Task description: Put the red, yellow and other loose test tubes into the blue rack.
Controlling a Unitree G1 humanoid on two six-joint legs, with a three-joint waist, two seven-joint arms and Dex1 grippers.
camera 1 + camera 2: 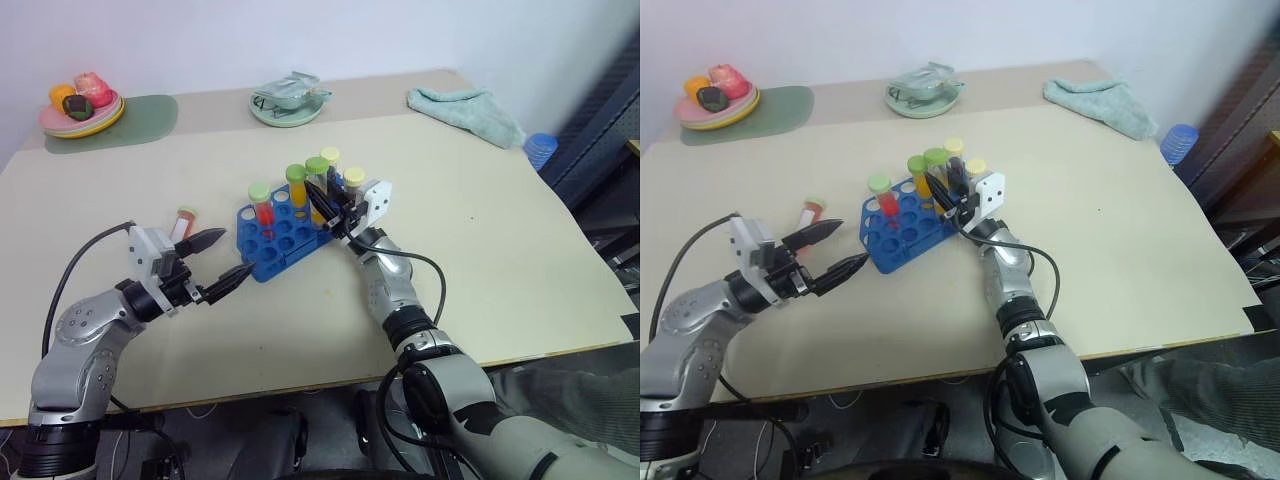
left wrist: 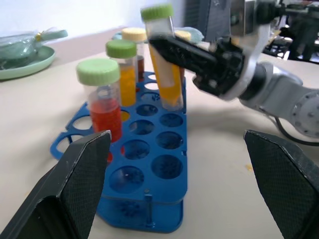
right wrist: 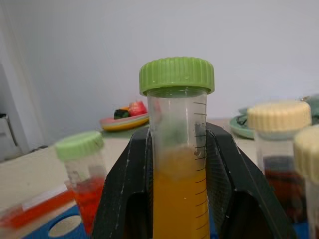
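Centrally, right gripper (image 3: 177, 199) pinching clear graduated yellow-orange tube (image 3: 178, 164), ribbed green cap, over blue round-holed plastic rack (image 1: 275, 238); lower left, left gripper (image 1: 222, 262) spread.

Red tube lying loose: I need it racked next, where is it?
In the left eye view, the red tube lies on the table, left of the blue rack, beside the open left claw.

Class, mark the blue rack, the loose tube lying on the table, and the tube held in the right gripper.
blue rack (image 1: 272, 247), left eye view, top grid.
loose tube (image 1: 184, 222), left eye view, body.
held yellow-orange tube (image 3: 178, 199), right wrist view, liquid column.
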